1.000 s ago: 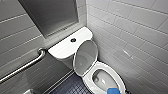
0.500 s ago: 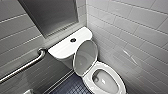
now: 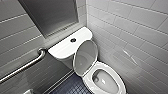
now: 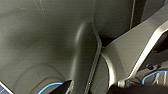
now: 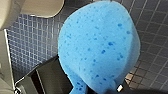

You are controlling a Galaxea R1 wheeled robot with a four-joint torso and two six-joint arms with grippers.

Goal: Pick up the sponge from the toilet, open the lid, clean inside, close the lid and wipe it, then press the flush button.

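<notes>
Sponge (image 5: 98, 45) is clamped in the right tool (image 5: 92, 86), with blue floor tiles (image 5: 32, 40) below the tool. Lid (image 3: 85, 60) stands raised on the toilet (image 3: 88, 81), bowl uncovered.

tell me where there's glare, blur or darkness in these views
Head view: soft throughout, with a bright glare streak on the wall tiles beside the raised lid. Left wrist view: dim and murky, little detail. Right wrist view: sponge well lit but soft-edged, floor tiles blurred.

Blue sponge (image 5: 100, 47), dark blue tiled floor (image 5: 32, 42) behind
</notes>
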